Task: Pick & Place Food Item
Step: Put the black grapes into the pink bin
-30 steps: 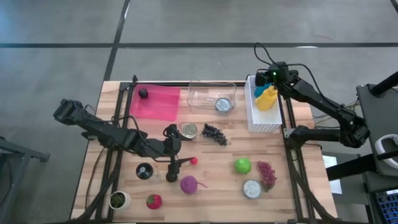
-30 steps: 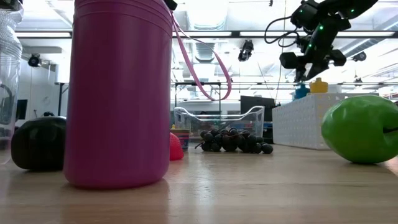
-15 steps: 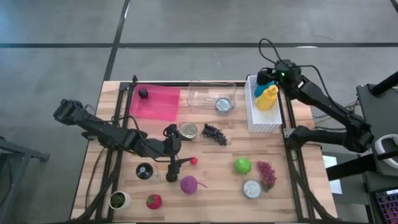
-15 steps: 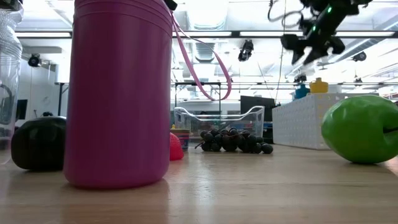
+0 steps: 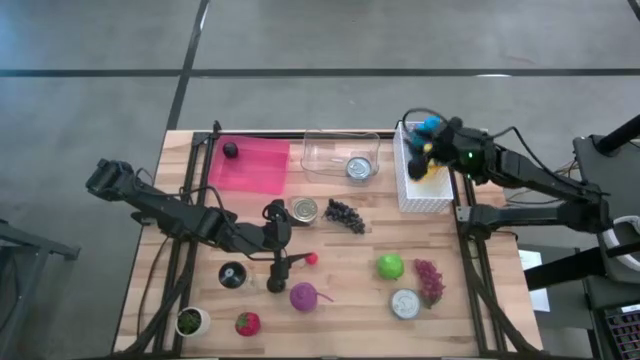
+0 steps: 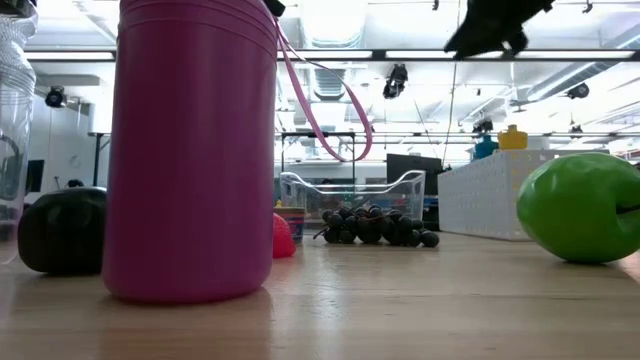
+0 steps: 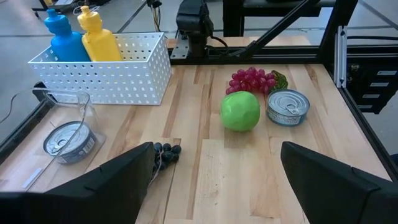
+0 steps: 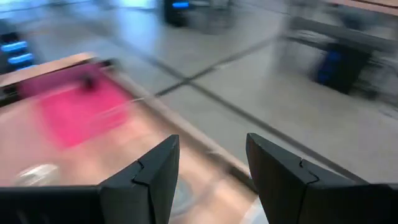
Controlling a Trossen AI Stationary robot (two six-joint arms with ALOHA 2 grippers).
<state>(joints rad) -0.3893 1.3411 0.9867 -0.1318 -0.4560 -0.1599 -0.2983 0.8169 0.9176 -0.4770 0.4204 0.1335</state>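
Note:
A green apple (image 5: pixel 390 266) (image 7: pixel 240 111), red grapes (image 5: pixel 429 280) (image 7: pixel 252 79) and dark grapes (image 5: pixel 345 214) (image 7: pixel 163 152) lie on the wooden table. My left gripper (image 5: pixel 284 240) (image 7: pixel 214 180) hangs open near the table's middle, pointing toward the apple, with nothing between its fingers. My right gripper (image 5: pixel 414 150) (image 8: pixel 211 168) hovers open and empty above the white basket (image 5: pixel 425 195), high over the table at the low view's top edge (image 6: pixel 490 25). In the basket stand a blue bottle (image 5: pixel 431 124) and a yellow bottle (image 5: pixel 428 172).
A clear container (image 5: pixel 340 152) holds a can (image 5: pixel 357 167). Two more cans (image 5: pixel 304 209) (image 5: pixel 405 303) stand on the table. A pink mat (image 5: pixel 250 164) carries a dark item (image 5: pixel 230 150). A purple item (image 5: pixel 303 296), a strawberry (image 5: pixel 247 323) and a white cup (image 5: pixel 189 321) sit near the front.
My right gripper has risen and swung from the basket's far end toward the table's near edge, turning as it went, and now points toward the table's left. The yellow bottle, in plain view before, is now partly hidden from above. The bottles stay in the basket.

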